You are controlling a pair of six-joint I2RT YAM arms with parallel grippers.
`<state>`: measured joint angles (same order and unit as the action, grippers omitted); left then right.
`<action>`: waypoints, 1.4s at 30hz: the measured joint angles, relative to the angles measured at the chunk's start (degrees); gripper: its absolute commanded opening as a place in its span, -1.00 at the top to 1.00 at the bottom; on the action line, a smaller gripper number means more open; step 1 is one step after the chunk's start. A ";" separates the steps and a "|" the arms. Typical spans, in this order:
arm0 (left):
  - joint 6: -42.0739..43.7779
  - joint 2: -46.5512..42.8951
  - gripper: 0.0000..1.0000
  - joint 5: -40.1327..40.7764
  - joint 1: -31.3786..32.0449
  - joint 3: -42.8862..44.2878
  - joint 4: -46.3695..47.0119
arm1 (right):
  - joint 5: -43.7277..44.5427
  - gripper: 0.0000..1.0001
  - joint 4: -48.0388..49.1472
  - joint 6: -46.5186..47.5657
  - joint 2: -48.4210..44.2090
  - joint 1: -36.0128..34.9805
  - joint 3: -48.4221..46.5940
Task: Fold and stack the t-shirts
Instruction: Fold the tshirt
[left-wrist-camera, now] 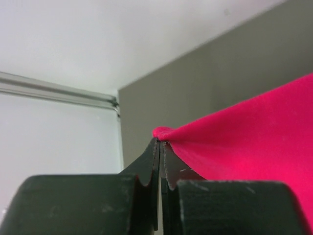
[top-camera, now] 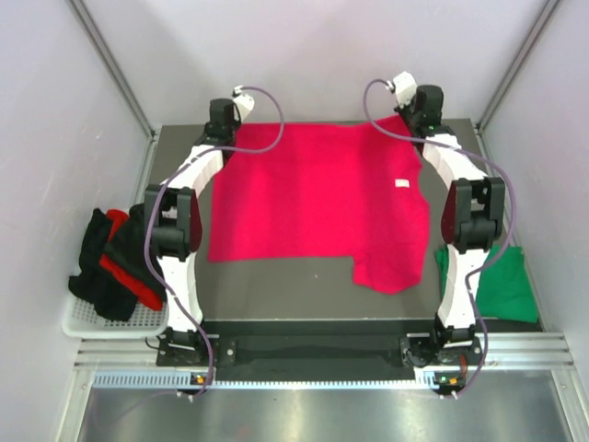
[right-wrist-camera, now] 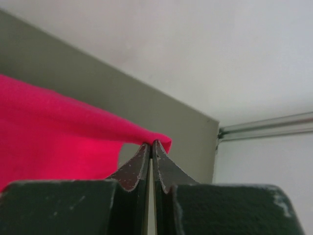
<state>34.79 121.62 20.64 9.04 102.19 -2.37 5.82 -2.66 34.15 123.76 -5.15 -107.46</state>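
Observation:
The crimson-pink t-shirt (top-camera: 317,198) lies spread across the grey table, with a white label near its right side. My left gripper (top-camera: 224,122) is shut on its far left corner; in the left wrist view the pink cloth (left-wrist-camera: 244,132) runs from the closed fingertips (left-wrist-camera: 161,142) to the right. My right gripper (top-camera: 419,112) is shut on its far right corner; in the right wrist view the pink cloth (right-wrist-camera: 58,127) drapes left from the closed tips (right-wrist-camera: 151,144). A dark green t-shirt (top-camera: 502,281) lies folded at the right. Black and red t-shirts (top-camera: 115,262) are heaped at the left.
A white basket (top-camera: 87,318) holds the black and red heap off the table's left edge. White walls with metal rails (top-camera: 110,69) close in the back and sides. The grey table top (top-camera: 276,285) shows in front of the pink shirt.

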 measured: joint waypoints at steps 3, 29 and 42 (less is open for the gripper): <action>-0.55 0.00 1.00 -0.04 0.00 -1.95 -1.70 | -0.35 1.00 -1.05 -0.35 -2.78 -0.09 5.88; -4.00 -7.96 1.00 -1.53 0.02 -14.69 -6.88 | -1.40 1.00 -6.03 -2.27 -17.22 -0.11 25.68; -4.70 -8.83 1.00 -1.51 0.00 -18.82 -8.50 | -2.01 1.00 -5.99 -2.78 -21.70 -0.11 31.54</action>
<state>30.09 112.79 19.14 9.04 83.37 -10.87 3.81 -8.64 31.38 102.06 -5.26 -75.92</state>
